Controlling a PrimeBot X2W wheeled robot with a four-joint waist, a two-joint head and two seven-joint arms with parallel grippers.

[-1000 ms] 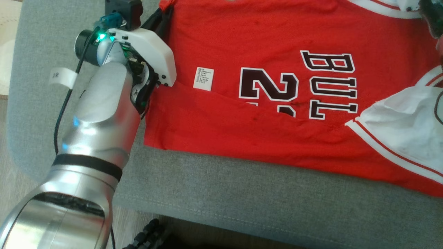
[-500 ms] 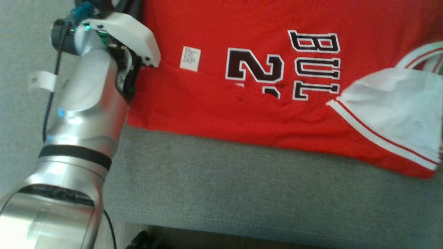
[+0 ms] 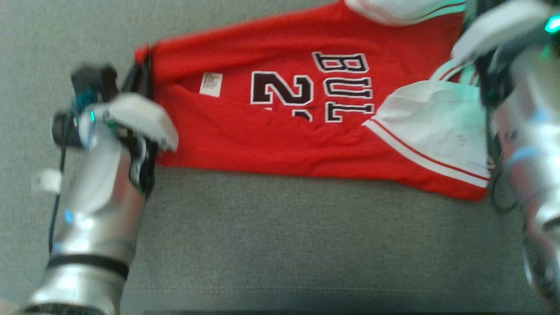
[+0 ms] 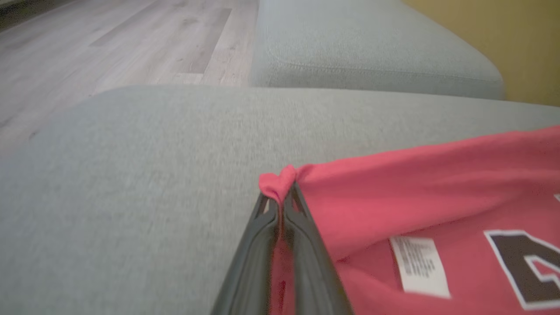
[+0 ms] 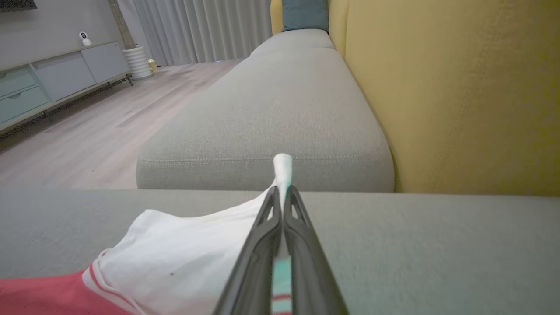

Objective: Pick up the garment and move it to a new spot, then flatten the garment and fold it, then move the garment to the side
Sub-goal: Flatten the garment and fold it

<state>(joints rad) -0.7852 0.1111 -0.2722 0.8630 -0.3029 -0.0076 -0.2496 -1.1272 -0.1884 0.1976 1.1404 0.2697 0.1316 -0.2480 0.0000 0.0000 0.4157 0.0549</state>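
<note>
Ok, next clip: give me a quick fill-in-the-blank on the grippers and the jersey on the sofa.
1. The left gripper is ____ on a corner of the red fabric basketball jersey.
2. The right gripper pinches the jersey's ____ section.
3. The jersey is spread over a ____ fabric sofa cushion.
4. The small white rectangular label sits beside the dark numeral ____.

Missing words: shut; white; grey; 2

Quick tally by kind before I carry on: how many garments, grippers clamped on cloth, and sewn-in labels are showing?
jersey: 1
grippers clamped on it: 2, left gripper on the red corner, right gripper on the white trim
label: 1
Total: 4
</note>
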